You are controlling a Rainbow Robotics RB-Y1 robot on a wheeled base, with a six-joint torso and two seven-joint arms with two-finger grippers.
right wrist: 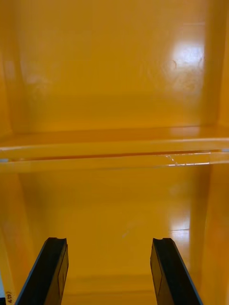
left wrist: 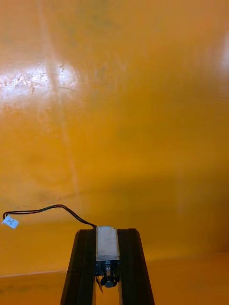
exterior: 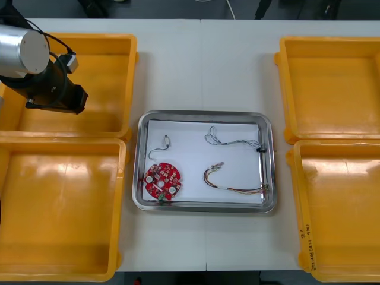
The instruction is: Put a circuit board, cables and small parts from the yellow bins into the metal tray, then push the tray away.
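Observation:
My left gripper (left wrist: 107,232) is shut on a small metal part (left wrist: 107,244) with a thin black cable (left wrist: 52,208) ending in a white plug. It hangs over the orange floor of a bin. In the front view the left arm (exterior: 47,77) is over the far left yellow bin (exterior: 110,71). The metal tray (exterior: 205,115), white inside, holds a round red circuit board (exterior: 163,181), a blue and white cable (exterior: 233,141), a red and yellow cable (exterior: 234,183) and another small metal part (exterior: 167,142) on a dark wire. My right gripper (right wrist: 109,242) stands open over a bin floor with nothing between its fingers.
The near left bin (exterior: 59,208), the far right bin (exterior: 332,89) and the near right bin (exterior: 338,208) flank the tray. A bin wall (right wrist: 114,150) crosses ahead of the right fingers. Bare table lies beyond the tray.

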